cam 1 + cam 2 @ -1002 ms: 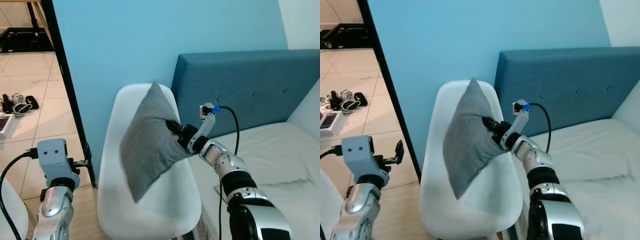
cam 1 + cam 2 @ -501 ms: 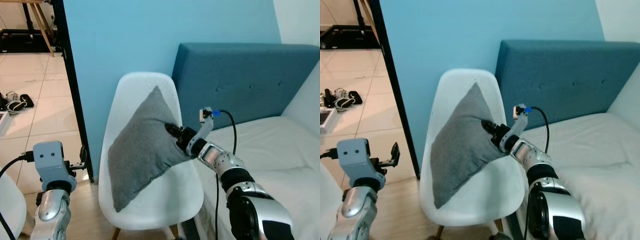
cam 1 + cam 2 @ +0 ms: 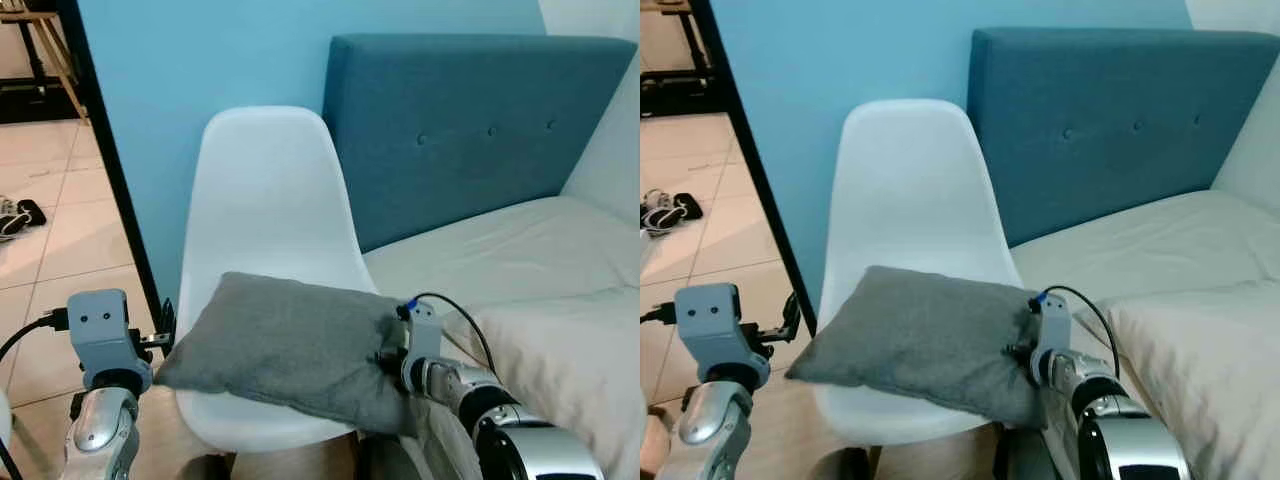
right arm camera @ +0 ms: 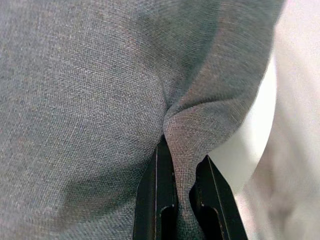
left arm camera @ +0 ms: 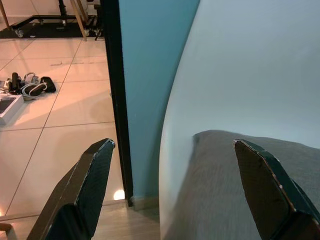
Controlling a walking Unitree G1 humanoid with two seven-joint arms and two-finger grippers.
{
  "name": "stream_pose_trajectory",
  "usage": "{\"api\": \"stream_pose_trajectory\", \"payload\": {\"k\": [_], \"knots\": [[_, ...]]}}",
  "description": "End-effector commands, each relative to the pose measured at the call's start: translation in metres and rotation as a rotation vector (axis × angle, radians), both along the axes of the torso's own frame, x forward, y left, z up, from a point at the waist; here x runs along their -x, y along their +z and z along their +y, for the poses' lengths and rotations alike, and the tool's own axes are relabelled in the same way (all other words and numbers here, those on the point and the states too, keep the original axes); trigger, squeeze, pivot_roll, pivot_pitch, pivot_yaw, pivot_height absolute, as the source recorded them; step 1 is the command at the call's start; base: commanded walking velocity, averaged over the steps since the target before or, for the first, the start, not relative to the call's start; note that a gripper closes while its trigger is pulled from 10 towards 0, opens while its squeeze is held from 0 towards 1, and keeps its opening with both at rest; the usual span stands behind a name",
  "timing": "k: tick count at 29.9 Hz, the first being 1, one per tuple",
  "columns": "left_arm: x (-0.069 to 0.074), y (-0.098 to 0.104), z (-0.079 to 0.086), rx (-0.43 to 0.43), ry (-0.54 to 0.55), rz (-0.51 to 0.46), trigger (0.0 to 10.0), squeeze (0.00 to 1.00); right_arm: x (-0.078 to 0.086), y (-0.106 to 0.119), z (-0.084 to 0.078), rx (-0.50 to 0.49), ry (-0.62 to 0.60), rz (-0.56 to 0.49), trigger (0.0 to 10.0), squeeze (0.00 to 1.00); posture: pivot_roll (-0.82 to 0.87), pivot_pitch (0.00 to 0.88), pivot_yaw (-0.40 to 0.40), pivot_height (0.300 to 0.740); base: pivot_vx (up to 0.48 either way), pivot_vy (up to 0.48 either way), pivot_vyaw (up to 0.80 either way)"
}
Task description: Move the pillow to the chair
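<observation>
A grey pillow (image 3: 290,345) lies flat across the seat of a white moulded chair (image 3: 265,190), its right end hanging over the seat edge. My right gripper (image 4: 181,165) is shut on a fold of the pillow's (image 4: 85,95) right edge, low beside the chair. My left gripper (image 5: 172,150) is open, its black fingers (image 5: 92,185) spread wide just left of the chair (image 5: 250,65), facing the pillow's (image 5: 235,175) left corner without touching it.
A blue upholstered headboard (image 3: 480,110) and a bed with white bedding (image 3: 540,270) stand right of the chair. A blue wall (image 3: 190,50) is behind it, with a black door frame (image 3: 110,160) and tiled floor with shoes (image 5: 30,87) to the left.
The pillow went from hanging upright against the chair back to lying flat on the seat, and my right gripper came down with it. The camera tilted lower.
</observation>
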State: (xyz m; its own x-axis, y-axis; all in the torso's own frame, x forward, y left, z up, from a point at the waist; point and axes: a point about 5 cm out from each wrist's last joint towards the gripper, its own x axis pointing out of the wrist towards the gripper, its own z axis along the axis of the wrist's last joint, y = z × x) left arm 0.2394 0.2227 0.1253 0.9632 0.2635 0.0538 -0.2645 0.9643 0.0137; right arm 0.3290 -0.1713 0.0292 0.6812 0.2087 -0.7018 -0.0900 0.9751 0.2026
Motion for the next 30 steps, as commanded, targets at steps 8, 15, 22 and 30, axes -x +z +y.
{"api": "stream_pose_trajectory", "payload": {"k": [8,15,22,30], "knots": [[0.002,0.006,0.003,-0.032,-0.010,0.003,10.0,0.00,-0.021,0.023,0.029,-0.035,0.057,-0.168,10.0,0.00,0.10,0.000,-0.096,0.574,0.000,0.000,0.00],[0.002,0.007,0.000,-0.029,-0.014,0.004,10.0,0.00,-0.026,0.030,0.037,0.020,0.117,-0.198,10.0,1.00,0.10,0.000,-0.100,0.574,0.000,0.000,0.00],[-0.002,0.008,-0.002,-0.017,-0.017,-0.001,10.0,0.00,-0.031,0.038,0.013,0.083,0.048,-0.242,10.0,1.00,0.09,0.000,-0.100,0.574,0.000,0.000,0.00],[-0.007,0.009,-0.004,-0.002,-0.018,-0.011,10.0,0.00,-0.046,0.069,0.001,-0.030,0.051,-0.400,10.0,1.00,0.06,0.000,-0.105,0.574,0.000,0.000,0.00]]}}
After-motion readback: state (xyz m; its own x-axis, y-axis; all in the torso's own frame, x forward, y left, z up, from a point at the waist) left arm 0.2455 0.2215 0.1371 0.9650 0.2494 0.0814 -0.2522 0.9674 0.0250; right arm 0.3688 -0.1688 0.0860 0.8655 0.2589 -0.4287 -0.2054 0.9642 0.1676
